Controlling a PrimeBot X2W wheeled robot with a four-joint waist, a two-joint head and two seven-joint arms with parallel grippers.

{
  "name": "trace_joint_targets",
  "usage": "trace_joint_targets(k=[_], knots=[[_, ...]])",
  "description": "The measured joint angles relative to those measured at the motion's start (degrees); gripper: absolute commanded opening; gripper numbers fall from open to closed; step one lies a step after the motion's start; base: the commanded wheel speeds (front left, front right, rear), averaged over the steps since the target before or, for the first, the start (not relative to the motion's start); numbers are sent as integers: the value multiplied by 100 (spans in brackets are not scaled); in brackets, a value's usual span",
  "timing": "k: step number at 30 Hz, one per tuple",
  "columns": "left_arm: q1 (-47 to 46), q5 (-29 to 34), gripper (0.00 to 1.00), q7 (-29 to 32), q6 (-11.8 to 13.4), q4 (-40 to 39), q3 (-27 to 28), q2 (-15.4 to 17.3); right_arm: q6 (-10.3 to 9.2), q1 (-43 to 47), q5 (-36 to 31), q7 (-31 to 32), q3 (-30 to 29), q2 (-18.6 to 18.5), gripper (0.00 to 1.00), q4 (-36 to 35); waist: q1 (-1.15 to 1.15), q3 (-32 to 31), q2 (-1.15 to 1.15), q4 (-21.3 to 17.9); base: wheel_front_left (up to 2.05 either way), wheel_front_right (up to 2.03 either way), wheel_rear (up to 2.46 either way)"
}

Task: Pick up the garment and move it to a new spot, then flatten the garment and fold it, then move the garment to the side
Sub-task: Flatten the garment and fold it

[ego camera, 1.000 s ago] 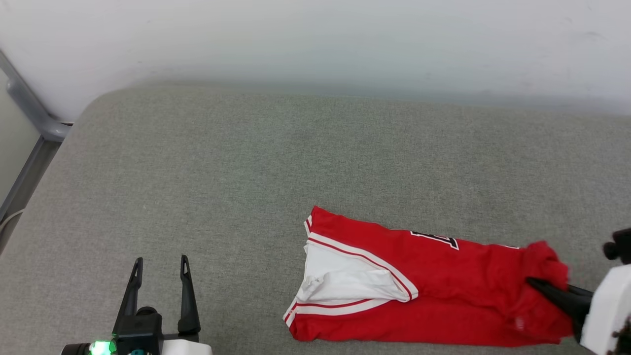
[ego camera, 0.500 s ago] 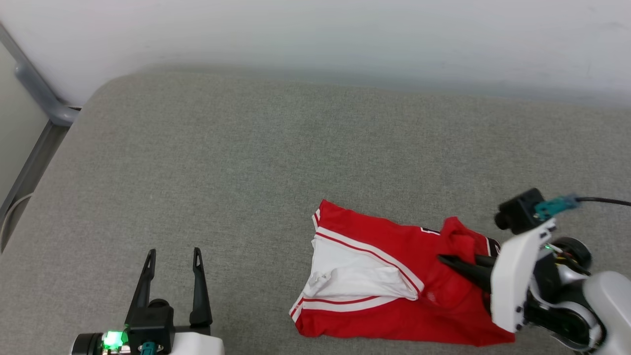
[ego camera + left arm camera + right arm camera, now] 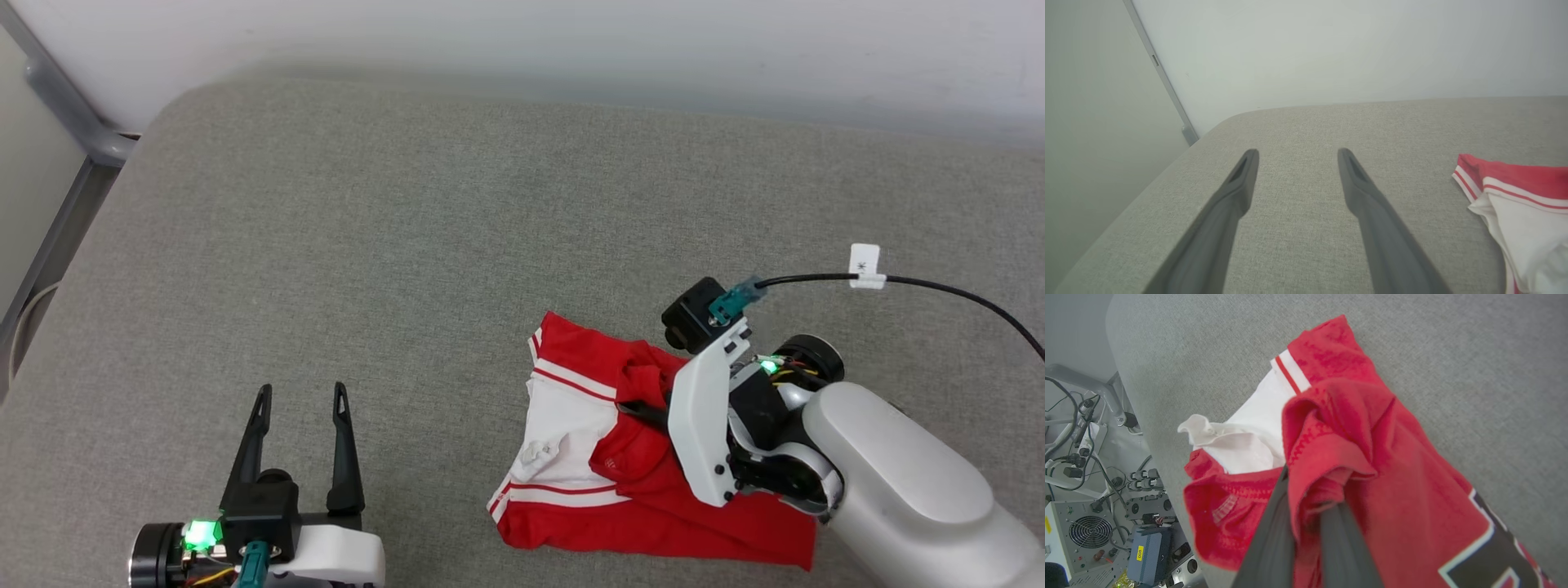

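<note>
The garment (image 3: 653,527), a red T-shirt with a white sleeve end and red-and-white stripe trim, lies half folded on the grey padded surface at the lower right of the head view. My right gripper (image 3: 635,410) is shut on a bunched red edge of it, held above the white part. In the right wrist view the two dark fingers (image 3: 1274,539) pinch a red fold of the garment (image 3: 1396,469). My left gripper (image 3: 300,396) stands open at the lower left, with nothing between its fingers. The left gripper (image 3: 1297,153) hovers over bare cloth, with the garment (image 3: 1515,179) at its right.
The grey padded surface (image 3: 408,245) ends at a white wall behind, with a rounded far-left corner beside a grey metal frame (image 3: 73,114). A black cable with a white tag (image 3: 865,265) trails from my right wrist. Boxes and cables (image 3: 1090,531) sit on the floor beyond the surface's edge.
My right gripper has carried the garment's red end leftward over the rest, doubling it over. The head camera has shifted as well. The left gripper has stayed open.
</note>
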Motion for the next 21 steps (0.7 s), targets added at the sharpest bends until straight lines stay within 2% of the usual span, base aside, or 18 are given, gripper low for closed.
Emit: trace_joint_targets(k=[7,12,13,14,15,21], knots=[[-91,-1,100,0,-30,40,-15,-54,0,-354,-3,-223,493,414,0,917,0,103,0,61,0,0,0],[-141,-1,100,0,-47,76,-31,-93,2,-500,-32,-494,767,520,0,1488,0,171,0,94,0,0,0],[-149,-1,100,0,-47,82,-27,-97,2,-522,-27,-557,810,533,5,1547,0,172,0,94,0,0,0],[-151,-1,100,0,-47,90,-21,-98,2,-532,-19,-646,864,532,32,1584,0,165,0,90,0,0,0],[-151,-1,100,0,-48,100,-15,-98,3,-549,-45,-759,935,513,100,1589,0,153,0,84,0,0,0],[-77,-2,100,0,-52,154,69,-53,1,-580,-116,-1670,1014,236,100,1256,0,-31,0,-14,0,0,0]])
